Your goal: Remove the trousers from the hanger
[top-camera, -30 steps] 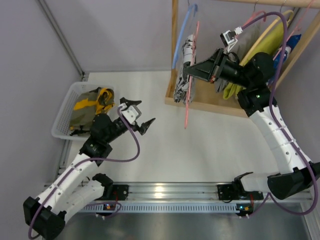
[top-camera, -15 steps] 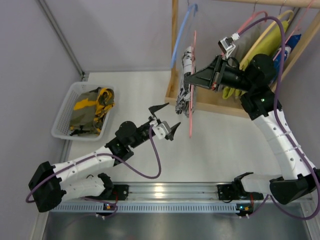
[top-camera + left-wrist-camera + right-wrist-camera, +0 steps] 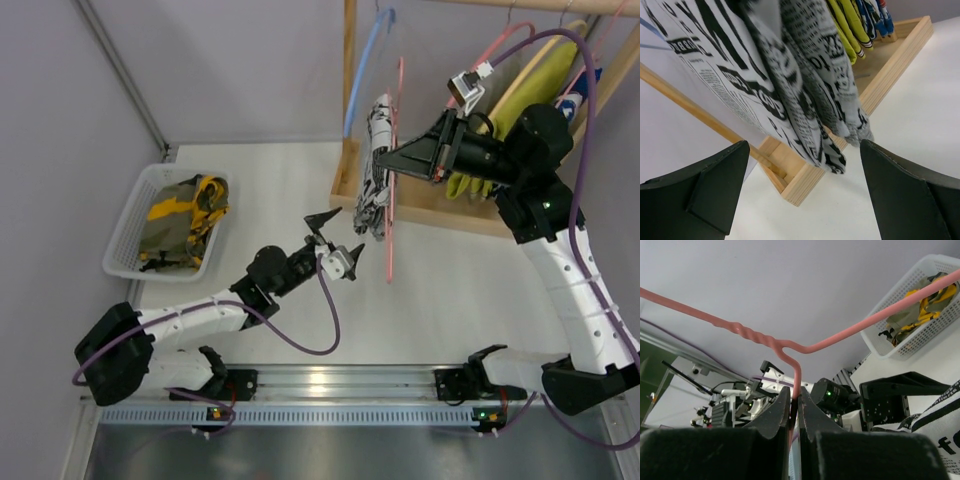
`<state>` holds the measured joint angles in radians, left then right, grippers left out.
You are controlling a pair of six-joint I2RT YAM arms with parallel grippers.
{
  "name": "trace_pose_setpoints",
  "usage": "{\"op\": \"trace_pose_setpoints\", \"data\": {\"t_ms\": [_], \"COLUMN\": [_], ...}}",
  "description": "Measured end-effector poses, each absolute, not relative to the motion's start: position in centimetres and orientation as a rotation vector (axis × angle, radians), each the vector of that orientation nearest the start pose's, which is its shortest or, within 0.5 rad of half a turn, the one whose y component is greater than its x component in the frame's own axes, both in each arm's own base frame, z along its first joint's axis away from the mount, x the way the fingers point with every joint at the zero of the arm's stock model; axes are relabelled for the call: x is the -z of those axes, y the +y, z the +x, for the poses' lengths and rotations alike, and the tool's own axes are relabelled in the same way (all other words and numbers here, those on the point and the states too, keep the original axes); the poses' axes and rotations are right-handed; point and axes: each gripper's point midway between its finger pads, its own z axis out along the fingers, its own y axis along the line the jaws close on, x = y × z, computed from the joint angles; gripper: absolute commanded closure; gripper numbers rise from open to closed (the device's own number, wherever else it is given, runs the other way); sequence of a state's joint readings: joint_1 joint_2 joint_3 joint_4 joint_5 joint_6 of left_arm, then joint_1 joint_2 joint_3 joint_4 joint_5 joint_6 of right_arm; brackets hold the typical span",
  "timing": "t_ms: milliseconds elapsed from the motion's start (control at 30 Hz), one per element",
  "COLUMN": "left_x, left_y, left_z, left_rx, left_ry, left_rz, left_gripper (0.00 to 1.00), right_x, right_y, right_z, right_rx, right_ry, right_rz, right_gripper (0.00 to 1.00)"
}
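White counter (image 3: pixel 300 190), grey walls (image 3: pixel 250 70): right gripper (image 3: pixel 382 158) pinches hanger (image 3: pixel 389 255) carrying trousers (image 3: pixel 374 190) near far-right corner; left gripper (image 3: pixel 337 237), jaws spread, mid-counter; basket (image 3: pixel 124 238) at left edge.

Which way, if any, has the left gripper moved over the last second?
Yes. The left gripper has swung right in the top view, away from the white basket toward the wooden rack base.
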<state>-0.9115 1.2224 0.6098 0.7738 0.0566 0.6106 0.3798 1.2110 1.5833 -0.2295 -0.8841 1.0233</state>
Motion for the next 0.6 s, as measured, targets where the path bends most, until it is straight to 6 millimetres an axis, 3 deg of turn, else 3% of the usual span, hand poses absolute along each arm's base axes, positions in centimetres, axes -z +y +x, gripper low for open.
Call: {"op": "trace_pose_setpoints", "data": {"t_ms": [300, 400, 600], "left_x": [-23.1, -22.6, -22.6], "left_y": [-33.2, -33.5, -34.6], "left_z": [27.3, 27.7, 29.2], "left_rx": [0.232, 0.212, 0.183], "left_ry": [0.981, 0.970, 0.957], "left_rz": [1.092, 1.094, 1.060], "left_gripper": [0.02, 0.02, 0.01], "right_x": [-53.9, -54.8, -54.7], "right_y": [24.8, 24.6, 24.5], "right_z": [20.0, 19.6, 19.6], "right_rx": [-1.684, -1.682, -1.678], "right_ry": [1.664, 1.637, 1.645], "right_rz": [-0.324, -0.339, -0.325], "right_gripper": [1.00, 1.00, 1.00]}}
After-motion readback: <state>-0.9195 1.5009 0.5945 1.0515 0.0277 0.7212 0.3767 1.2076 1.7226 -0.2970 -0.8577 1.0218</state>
